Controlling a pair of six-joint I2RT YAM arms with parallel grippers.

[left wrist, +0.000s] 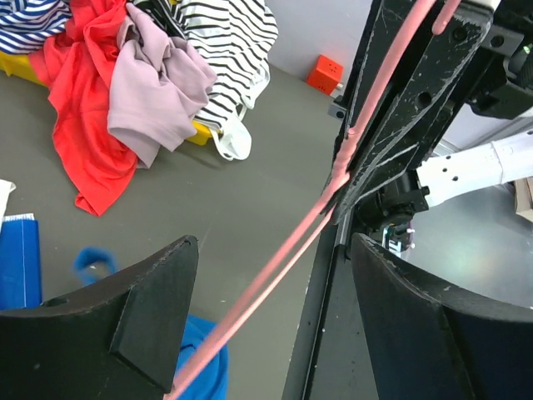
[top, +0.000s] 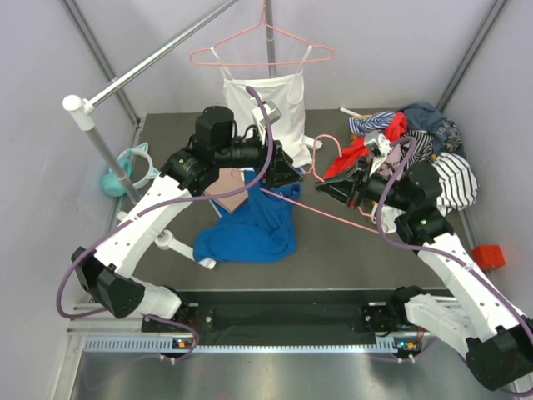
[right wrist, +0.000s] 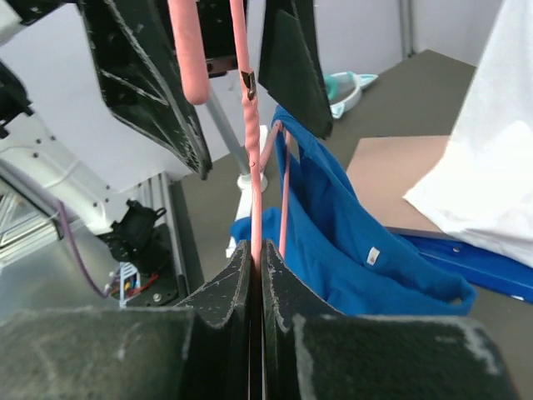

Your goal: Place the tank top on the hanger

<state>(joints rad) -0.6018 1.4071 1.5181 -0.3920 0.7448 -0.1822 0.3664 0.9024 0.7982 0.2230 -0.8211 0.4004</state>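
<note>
Royal-blue soft fabric: the tank top point(top: 250, 229) lies crumpled left of the table's point(top: 350, 258) centre, one part draped over the pink wire hanger point(top: 325, 208). Right gripper point(right wrist: 258, 258): clamped on the hanger wire. Left gripper point(left wrist: 271, 250): released, jaws straddling the wire. Expect light, floppy cloth — grasp a strap hem.

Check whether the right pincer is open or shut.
Shut: the right pincer clamps the pink hanger wire, with no gap showing in its wrist view.
</note>
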